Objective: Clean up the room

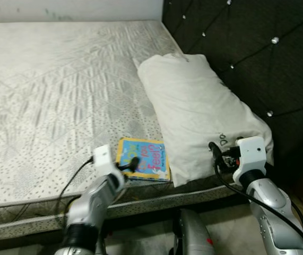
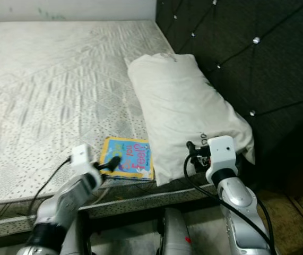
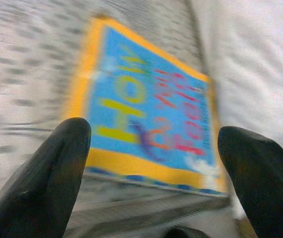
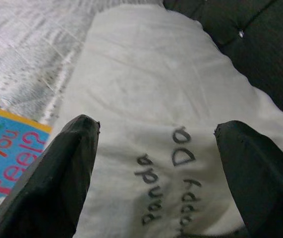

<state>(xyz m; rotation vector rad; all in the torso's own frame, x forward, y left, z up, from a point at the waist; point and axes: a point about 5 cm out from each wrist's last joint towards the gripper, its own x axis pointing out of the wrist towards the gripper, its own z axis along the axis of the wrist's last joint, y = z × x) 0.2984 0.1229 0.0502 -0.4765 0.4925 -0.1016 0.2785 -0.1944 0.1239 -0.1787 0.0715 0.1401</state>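
book (image 1: 142,158) flat at mattress (image 1: 55,95) edge, touching pillow (image 1: 199,111). left gripper (image 3: 153,168) spread wide, lined up on it. right gripper (image 4: 156,173) spread at pillow. looks like pre-grab; next: close on near edge.

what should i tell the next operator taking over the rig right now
Left claw: open, held at the near edge of the flat blue book with a yellow border, not gripping it.
Right claw: open, held at the near end of the cream fabric pillow, not gripping it.
The book lies on the grey patterned mattress, beside the pillow. The pillow lies along the dark tufted headboard.
Done: nothing picked up yet.
Left: probably grasp the book and put it away, then straighten the pillow.
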